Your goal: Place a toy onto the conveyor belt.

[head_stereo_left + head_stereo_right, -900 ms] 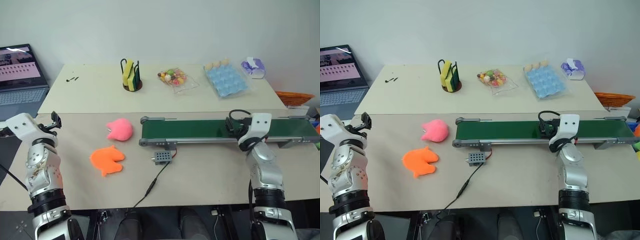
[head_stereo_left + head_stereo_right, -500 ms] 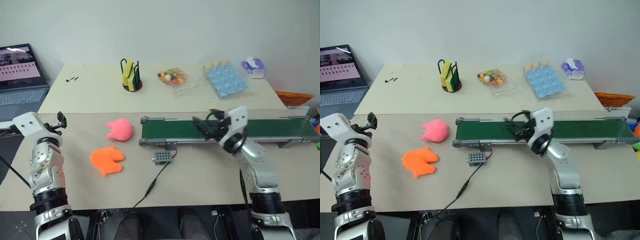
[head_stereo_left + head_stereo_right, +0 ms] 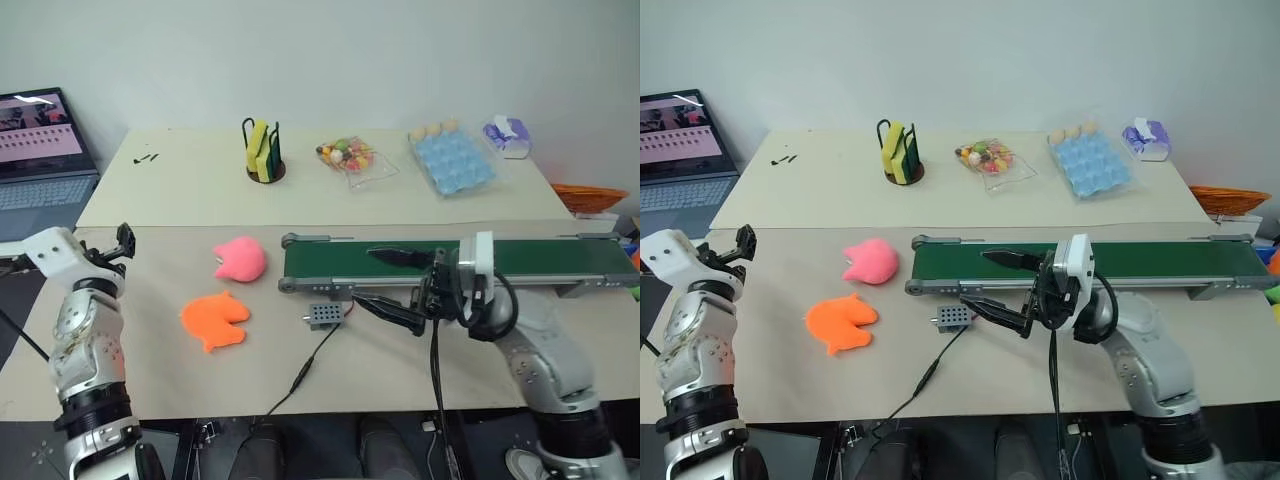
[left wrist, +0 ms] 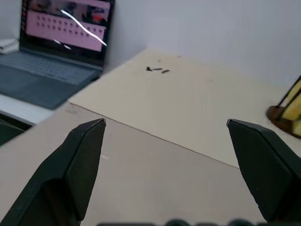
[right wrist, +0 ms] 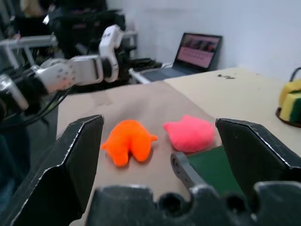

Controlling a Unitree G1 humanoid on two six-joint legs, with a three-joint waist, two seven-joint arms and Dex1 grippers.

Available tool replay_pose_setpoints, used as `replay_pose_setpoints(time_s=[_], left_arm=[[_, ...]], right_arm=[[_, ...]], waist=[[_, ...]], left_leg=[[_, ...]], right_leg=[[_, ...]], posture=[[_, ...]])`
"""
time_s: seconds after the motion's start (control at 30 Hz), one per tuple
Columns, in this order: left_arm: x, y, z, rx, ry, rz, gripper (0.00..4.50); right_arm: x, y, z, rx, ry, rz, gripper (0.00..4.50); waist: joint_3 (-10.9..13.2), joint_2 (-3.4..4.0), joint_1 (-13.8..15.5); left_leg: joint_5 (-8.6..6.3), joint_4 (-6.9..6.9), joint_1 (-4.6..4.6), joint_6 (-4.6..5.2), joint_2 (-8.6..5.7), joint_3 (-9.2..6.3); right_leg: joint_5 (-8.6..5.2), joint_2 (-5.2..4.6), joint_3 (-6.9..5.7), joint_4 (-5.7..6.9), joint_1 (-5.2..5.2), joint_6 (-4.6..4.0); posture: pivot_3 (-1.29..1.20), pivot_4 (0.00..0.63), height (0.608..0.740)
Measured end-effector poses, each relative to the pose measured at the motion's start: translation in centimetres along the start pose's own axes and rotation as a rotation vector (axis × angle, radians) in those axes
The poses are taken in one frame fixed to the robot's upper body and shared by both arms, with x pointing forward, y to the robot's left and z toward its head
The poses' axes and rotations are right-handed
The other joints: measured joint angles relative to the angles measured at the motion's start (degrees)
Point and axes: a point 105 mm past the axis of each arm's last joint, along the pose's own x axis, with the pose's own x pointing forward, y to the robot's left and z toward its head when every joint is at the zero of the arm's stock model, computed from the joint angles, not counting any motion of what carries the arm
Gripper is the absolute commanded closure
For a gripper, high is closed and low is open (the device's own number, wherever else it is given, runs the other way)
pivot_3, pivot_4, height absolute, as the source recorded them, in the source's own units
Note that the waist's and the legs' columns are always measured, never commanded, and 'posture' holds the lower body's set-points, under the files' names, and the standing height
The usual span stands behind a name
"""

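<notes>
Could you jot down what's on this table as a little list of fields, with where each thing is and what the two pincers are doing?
toy: orange plush toy, lying on the table, untouched
pink plush toy: beside the belt's left end
conveyor belt: nothing lying on it
right pincer: open, pointing towards the toys
left pincer: open, holding nothing, at the table's left edge
grey box: in front of the belt, wired

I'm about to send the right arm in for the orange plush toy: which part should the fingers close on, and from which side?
Probably the plump middle of the orange plush toy, coming from the conveyor belt side, where the open right gripper already points. It lies flat on the table, lobed edges thin and floppy, so its thicker centre looks the surest hold. The pink plush toy sits apart, out of the way.
</notes>
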Motion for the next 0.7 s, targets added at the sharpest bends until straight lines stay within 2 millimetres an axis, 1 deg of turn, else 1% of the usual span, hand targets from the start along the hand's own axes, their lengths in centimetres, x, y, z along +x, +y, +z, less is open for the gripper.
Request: replay_pose_setpoints(time_s=[0.1, 0.17, 0.23, 0.3, 0.4, 0.5, 0.57, 0.63, 0.7], left_arm=[[-1.2, 0.4, -0.3, -0.021, 0.038, -0.008, 0.1], [-1.9, 0.6, -0.8, -0.057, 0.065, -0.016, 0.1], [-3.2, -0.2, -1.7, -0.188, 0.112, -0.075, 0.1], [-4.9, -1.4, -2.7, -0.34, 0.18, -0.166, 0.1], [-7.2, -1.8, -4.2, -0.533, 0.272, -0.221, 0.1], [-9.0, -1.1, -5.5, -0.655, 0.321, -0.165, 0.1], [-10.6, -0.5, -6.6, -0.687, 0.371, -0.115, 0.1], [-12.2, -0.6, -8.1, -0.71, 0.446, -0.085, 0.1], [-12.7, -0.7, -8.7, -0.719, 0.478, -0.081, 0.1]], right_arm=[[-0.4, 1.1, -1.7, 0.055, 0.017, 0.01, 0.0], [-0.4, 1.6, -2.2, 0.084, 0.009, 0.016, 0.0], [-0.2, 1.7, -1.9, 0.077, -0.028, 0.012, 0.0], [0.1, 1.6, -1.6, 0.064, -0.057, 0.002, 0.0], [0.2, 1.6, -1.6, 0.041, -0.069, -0.007, 0.0], [0.2, 1.5, -1.8, 0.021, -0.059, -0.019, 0.0], [0.2, 1.3, -2.1, 0.015, -0.047, -0.027, 0.0], [0.0, 1.0, -2.6, 0.008, -0.022, -0.042, 0.0], [0.0, 0.8, -2.8, 0.008, -0.014, -0.053, 0.0]], waist=[[0.0, 0.0, 0.0], [0.0, 0.0, -0.1], [0.0, 0.0, 0.0], [0.0, 0.0, 0.0], [0.0, 0.0, -0.1], [0.0, 0.0, -0.1], [0.0, 0.0, -0.1], [0.0, 0.0, 0.0], [0.0, 0.0, 0.4]], left_leg=[[0.0, -0.02, 0.02, 0.0, 0.01, -0.01], [0.0, -0.02, 0.02, 0.0, 0.01, 0.0], [0.0, -0.01, 0.08, -0.01, 0.01, -0.01], [0.0, -0.01, 0.14, -0.01, 0.02, -0.01], [0.0, -0.01, 0.22, 0.0, 0.03, -0.01], [0.0, -0.01, 0.32, -0.01, 0.01, -0.03], [0.0, -0.01, 0.43, -0.01, 0.0, 0.0], [0.0, -0.02, 0.44, -0.01, 0.0, 0.0], [0.0, -0.02, 0.47, -0.01, 0.0, -0.04]], right_leg=[[0.0, 0.0, 0.0, 0.01, 0.01, 0.0], [0.0, 0.0, 0.0, 0.01, 0.01, 0.0], [0.0, -0.01, 0.01, 0.0, 0.06, 0.0], [-0.02, -0.01, 0.01, -0.01, 0.06, -0.02], [-0.07, 0.01, 0.01, 0.04, 0.06, -0.09], [-0.08, 0.02, 0.03, 0.05, 0.13, -0.12], [-0.1, 0.02, 0.07, 0.03, 0.22, -0.15], [-0.12, 0.03, 0.07, 0.05, 0.22, -0.19], [-0.15, 0.1, 0.07, 0.07, 0.23, -0.24]], posture=[[0.0, 0.15, 0.74], [0.0, 0.15, 0.74], [0.0, 0.15, 0.74], [0.0, 0.15, 0.74], [0.0, 0.15, 0.74], [0.0, 0.15, 0.74], [0.0, 0.15, 0.74], [0.0, 0.15, 0.74], [0.0, 0.15, 0.74]])
